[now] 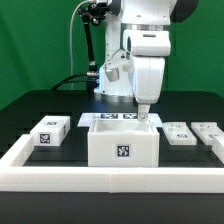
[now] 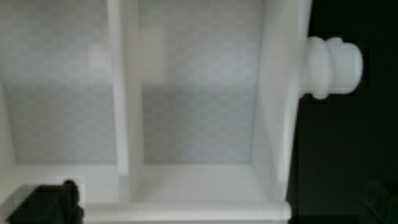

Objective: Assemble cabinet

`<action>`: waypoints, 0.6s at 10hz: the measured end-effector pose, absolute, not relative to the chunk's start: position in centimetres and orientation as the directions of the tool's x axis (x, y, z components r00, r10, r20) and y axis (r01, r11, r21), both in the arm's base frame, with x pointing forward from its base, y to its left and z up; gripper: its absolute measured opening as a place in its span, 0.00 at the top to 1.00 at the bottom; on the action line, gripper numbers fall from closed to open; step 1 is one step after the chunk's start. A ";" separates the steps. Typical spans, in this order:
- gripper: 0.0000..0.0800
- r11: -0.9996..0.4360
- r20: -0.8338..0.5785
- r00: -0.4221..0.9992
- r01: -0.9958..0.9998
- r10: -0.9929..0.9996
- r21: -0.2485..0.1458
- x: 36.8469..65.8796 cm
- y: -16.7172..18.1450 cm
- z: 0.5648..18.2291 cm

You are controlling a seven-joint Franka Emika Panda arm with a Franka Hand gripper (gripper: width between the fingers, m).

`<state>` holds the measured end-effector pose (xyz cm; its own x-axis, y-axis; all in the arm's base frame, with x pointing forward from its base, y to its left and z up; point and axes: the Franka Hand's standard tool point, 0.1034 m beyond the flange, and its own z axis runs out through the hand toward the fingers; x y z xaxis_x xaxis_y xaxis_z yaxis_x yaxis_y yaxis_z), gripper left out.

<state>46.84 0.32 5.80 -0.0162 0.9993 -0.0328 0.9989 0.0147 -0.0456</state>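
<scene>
The cabinet (image 1: 122,143) is a white open-topped box with a marker tag on its front, in the middle of the table. My gripper (image 1: 143,117) hangs straight down over the box's back corner on the exterior view's right. In the wrist view I look down into the cabinet (image 2: 196,100), with an upright inner wall and a round white stub (image 2: 331,68) sticking out of its outer side. One black fingertip (image 2: 47,203) shows far off centre at the picture's edge. The other finger is lost against the dark table. The gripper (image 2: 214,208) looks open and holds nothing.
A loose white piece with a tag (image 1: 50,131) lies at the exterior view's left. Two flat white pieces (image 1: 180,133) (image 1: 208,133) lie at its right. The marker board (image 1: 112,118) lies behind the cabinet. A low white border frame (image 1: 110,178) borders the work area's front and sides.
</scene>
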 end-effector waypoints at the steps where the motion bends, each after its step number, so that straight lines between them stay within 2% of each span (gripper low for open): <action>1: 0.00 0.007 -0.030 -0.009 0.999 1.000 -0.053 46.1 -0.1 5.3; 6: 0.00 -0.002 -0.016 0.000 0.998 1.000 -0.069 44.2 0.1 2.9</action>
<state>44.20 0.08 2.92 0.0004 0.9999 -0.0157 0.9976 -0.0015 -0.0689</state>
